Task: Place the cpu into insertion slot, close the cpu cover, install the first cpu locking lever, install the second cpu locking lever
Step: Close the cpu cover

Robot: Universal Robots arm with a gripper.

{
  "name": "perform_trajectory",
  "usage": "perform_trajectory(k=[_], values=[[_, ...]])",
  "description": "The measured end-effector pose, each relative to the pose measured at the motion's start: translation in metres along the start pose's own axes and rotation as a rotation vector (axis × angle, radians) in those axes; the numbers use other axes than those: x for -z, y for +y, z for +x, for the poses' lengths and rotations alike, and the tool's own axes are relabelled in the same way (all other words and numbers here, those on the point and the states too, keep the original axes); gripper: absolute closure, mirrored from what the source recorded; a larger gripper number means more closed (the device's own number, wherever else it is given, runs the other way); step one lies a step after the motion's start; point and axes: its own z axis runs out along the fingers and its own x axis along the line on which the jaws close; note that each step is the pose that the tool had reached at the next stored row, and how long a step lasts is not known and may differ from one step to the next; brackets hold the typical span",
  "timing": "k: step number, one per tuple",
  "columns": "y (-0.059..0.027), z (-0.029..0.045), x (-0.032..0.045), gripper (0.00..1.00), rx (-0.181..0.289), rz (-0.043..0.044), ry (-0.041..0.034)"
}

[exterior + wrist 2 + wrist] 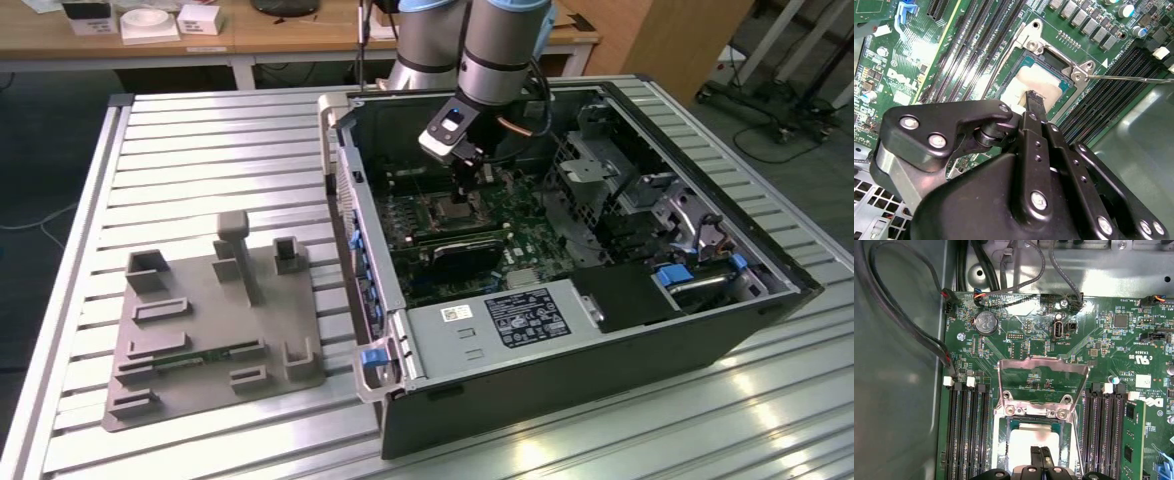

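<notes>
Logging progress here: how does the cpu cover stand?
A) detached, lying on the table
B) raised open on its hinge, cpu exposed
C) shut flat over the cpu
B: in the first wrist view the cpu cover stands tilted up on its hinge, green board showing through its window, and the cpu lies uncovered.

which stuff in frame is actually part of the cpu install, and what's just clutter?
Job:
- cpu, lying in the insertion slot
- cpu cover, raised open
- locking lever
- tool, just over the cpu

Lying about:
- grey fixture tray beside the computer case
- memory slots
- coin battery
- cables
</notes>
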Motion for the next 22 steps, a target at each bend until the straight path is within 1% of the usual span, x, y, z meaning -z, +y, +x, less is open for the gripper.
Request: perform_trajectory(k=[3, 4, 8, 18, 22], values=[[0.0000, 0.0000, 0.0000, 0.90, 0.000, 0.0001, 0.0000], [0.0000, 0.0000, 0.0000, 0.90, 0.000, -0.0001, 0.0027], [0.0000, 0.0000, 0.0000, 0.90, 0.000, -0.0002, 0.0040], [-0.0001, 0.0000, 0.0009, 0.90, 0.000, -0.0003, 0.0041], [-0.0001, 0.0000, 0.0032, 0.90, 0.000, -0.0002, 0.0040]])
